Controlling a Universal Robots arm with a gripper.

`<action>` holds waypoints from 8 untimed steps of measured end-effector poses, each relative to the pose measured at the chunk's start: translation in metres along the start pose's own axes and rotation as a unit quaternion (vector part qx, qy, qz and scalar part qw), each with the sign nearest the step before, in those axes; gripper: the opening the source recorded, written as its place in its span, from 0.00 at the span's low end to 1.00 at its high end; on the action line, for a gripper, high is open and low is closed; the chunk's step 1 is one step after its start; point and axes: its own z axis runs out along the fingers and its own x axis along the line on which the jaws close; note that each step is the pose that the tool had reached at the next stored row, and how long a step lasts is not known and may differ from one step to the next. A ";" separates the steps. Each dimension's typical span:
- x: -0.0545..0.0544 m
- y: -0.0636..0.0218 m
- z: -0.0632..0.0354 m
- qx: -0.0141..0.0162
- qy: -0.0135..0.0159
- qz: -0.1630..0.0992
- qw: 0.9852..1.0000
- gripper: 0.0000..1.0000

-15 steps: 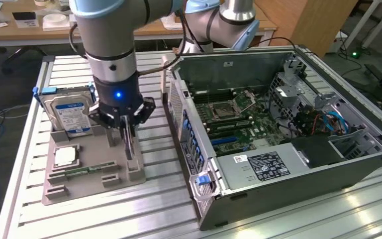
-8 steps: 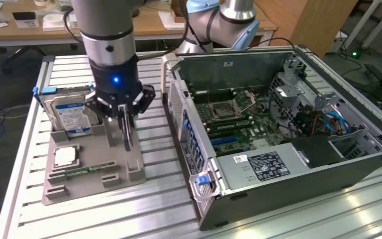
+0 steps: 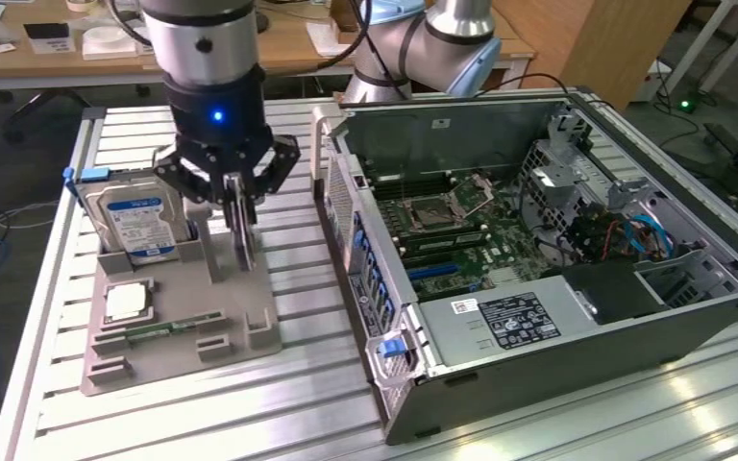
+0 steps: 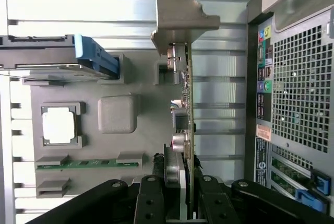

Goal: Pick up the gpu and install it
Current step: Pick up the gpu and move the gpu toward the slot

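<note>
Gripper (image 4: 181,185) linkage closest to lens, jaws clenched on the gpu (image 4: 187,104). Card stands on edge, silver bracket (image 4: 180,15) at its far end, over the grey holder (image 3: 177,360) on the bench (image 3: 318,413); seated or lifted, cannot tell. Hard drive (image 3: 138,216) upright just beside it. Processor chip (image 4: 59,126) and green memory stick (image 4: 86,165) lie in the holder. Open computer case (image 3: 536,288) at the exterior view's right.

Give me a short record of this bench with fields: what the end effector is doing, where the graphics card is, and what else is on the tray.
End effector: closed on the upper edge of the graphics card
Graphics card: upright on edge at the gray tray, outside the computer case
Also on tray: hard drive, processor chip, green memory stick
Computer case: side open, to the exterior view's right of the tray
</note>
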 end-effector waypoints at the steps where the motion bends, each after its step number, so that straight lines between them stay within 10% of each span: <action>1: 0.000 0.0001 -0.0045 0.000 0.000 0.000 1.000 0.28; 8: -0.001 0.0010 -0.0359 -0.003 0.000 0.000 1.000 0.28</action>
